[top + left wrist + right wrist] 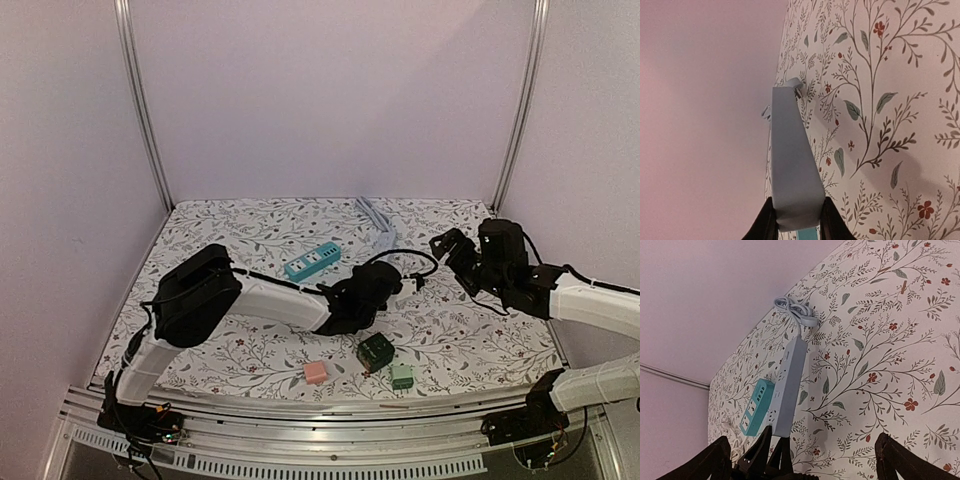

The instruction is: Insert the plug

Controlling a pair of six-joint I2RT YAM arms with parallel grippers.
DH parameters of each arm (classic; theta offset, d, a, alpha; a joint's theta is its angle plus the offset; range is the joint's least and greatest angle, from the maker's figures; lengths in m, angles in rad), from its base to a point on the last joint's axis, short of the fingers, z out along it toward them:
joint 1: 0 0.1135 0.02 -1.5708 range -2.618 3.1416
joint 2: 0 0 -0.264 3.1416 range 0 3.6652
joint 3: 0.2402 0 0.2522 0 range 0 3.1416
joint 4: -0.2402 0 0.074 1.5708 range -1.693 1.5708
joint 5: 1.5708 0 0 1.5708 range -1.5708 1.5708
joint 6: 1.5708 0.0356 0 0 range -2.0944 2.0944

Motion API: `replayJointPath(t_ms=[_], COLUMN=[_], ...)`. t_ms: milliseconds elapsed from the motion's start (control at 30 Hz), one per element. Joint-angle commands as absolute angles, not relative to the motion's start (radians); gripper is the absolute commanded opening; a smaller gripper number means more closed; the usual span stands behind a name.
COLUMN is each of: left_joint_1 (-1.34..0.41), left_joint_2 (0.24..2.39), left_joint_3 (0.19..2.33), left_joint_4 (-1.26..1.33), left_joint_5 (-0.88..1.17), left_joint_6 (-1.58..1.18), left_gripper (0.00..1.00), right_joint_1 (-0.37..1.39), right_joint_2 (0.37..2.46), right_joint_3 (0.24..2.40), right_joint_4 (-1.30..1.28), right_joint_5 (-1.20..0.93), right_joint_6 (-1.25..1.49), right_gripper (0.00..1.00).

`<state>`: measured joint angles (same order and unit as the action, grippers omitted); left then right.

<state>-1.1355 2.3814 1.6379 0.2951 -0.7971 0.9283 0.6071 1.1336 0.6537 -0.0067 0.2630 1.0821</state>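
A long pale grey power strip (379,228) lies lengthwise toward the back of the floral table. My left gripper (378,283) is shut on its near end. In the left wrist view the strip (790,160) sits between both fingers (765,222), and metal prongs (798,92) show at its far end. Its coiled cord (796,311) lies beyond it. My right gripper (450,250) is open and empty, to the right of the strip (790,380), fingers (902,460) wide apart. A small white piece (412,283) sits by the left gripper; I cannot tell if it is the plug.
A teal power strip (312,260) lies just left of the grey one and also shows in the right wrist view (757,407). A dark green cube (376,350), a light green block (402,376) and a pink block (316,372) sit near the front edge. Walls enclose the table.
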Motion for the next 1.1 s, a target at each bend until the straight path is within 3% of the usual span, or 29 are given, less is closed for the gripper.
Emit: replayJointPath(t_ms=[0,233,533,600,767,1067], left_joint_1=[-1.164,-1.187,-1.230,-1.234,-1.245,-1.255], left_joint_2=[2.401,2.381,2.449,2.468,2.482,2.378], left_joint_3=[1.698,1.808,1.910,1.943,1.990,1.992], left_joint_4=[0.183,-0.097,-0.232,-0.273,-0.359,-0.471], left_joint_5=[-0.841,-0.785,-0.780,-0.770,-0.716,-0.508], left_joint_6=[0.906,0.766,0.714,0.702,0.667,0.567], left_gripper=[0.01,0.03,0.04,0.11,0.44,0.67], right_joint_1=[0.603,0.602,0.602,0.601,0.602,0.602], right_joint_2=[1.068,1.011,0.932,0.916,0.884,0.839], right_joint_3=[0.634,0.634,0.639,0.640,0.646,0.685], right_joint_4=[-0.110,-0.152,-0.217,-0.229,-0.261,-0.334], right_joint_5=[0.358,0.377,0.403,0.406,0.417,0.443], right_joint_6=[1.036,1.022,1.003,0.996,0.988,0.962], right_gripper=[0.99,0.99,0.99,0.99,0.99,0.99])
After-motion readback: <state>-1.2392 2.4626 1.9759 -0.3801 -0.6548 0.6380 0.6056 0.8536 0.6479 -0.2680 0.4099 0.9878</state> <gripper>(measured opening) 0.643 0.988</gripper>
